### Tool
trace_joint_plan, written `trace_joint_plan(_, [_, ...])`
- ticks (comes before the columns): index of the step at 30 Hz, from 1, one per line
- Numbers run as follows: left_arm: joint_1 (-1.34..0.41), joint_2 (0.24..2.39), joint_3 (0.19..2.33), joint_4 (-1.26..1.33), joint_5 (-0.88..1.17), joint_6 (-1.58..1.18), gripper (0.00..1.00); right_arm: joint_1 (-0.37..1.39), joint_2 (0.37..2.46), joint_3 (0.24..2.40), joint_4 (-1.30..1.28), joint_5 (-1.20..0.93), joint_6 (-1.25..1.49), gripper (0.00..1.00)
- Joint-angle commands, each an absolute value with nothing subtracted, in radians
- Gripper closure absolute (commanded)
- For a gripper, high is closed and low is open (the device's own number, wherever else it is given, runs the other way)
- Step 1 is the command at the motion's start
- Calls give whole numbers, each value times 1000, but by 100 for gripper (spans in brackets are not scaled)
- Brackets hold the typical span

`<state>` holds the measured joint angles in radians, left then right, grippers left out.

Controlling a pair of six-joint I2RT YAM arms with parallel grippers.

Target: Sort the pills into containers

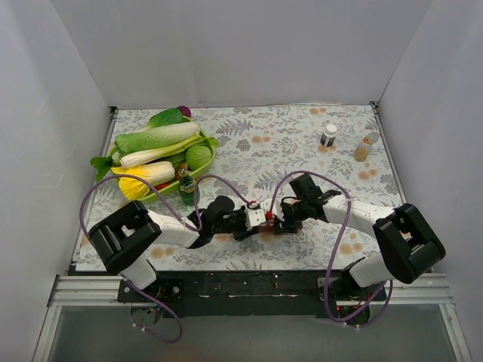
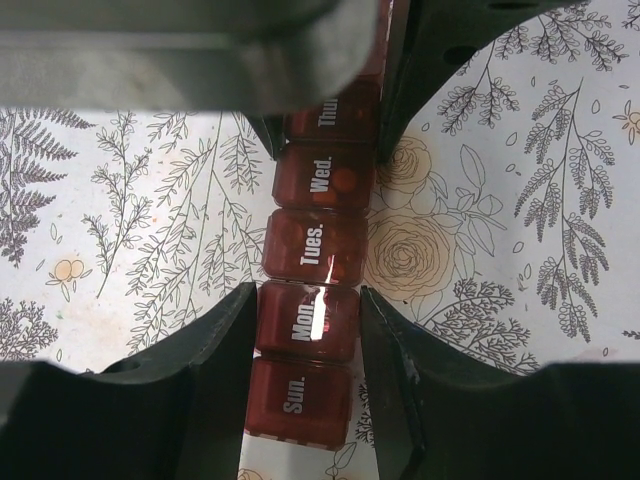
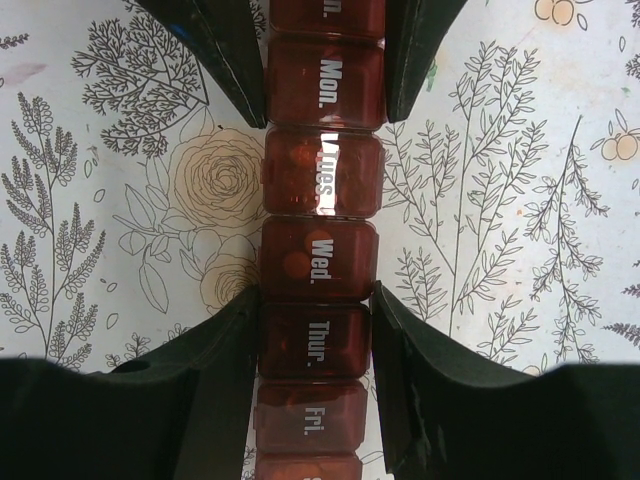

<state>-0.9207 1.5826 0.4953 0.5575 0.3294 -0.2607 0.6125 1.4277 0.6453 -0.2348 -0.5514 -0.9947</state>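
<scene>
**Tabletop layout**

The dark red-brown plastic strip of lidded compartments [image 2: 315, 250] lies front-centre on the floral-print tabletop [image 1: 287, 136]. The left hand [image 2: 305, 325] grips it at "Mon.", the right hand [image 3: 315, 330] at "Thur." The green plastic basket of vegetables [image 1: 211, 143] sits rear left, the small grey white-capped bottle [image 1: 329, 134] rear right.

Left fingers [image 2: 215, 370] and right fingers [image 3: 215, 380] clamped, pointing toward each other.

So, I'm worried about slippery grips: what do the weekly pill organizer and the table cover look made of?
The pill organizer looks like glossy translucent dark red plastic: glare streaks the Tues. lid, round shapes show through. The table cover looks a matte printed sheet, cloth or paper, can't tell.
</scene>
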Motion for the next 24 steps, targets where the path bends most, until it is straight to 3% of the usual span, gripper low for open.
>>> trace_joint_plan(1, [-936,1576,532,479,290,-265,80,627,1456,661,-267,-571,-973,67])
trace_joint_plan(9, [-922,1520,563,362,389,-299,89,626,1454,650,-261,-560,-982,67])
trace_joint_plan(24, [-841,1529,560,337,557,-406,90,626,1451,621,-221,-526,-997,68])
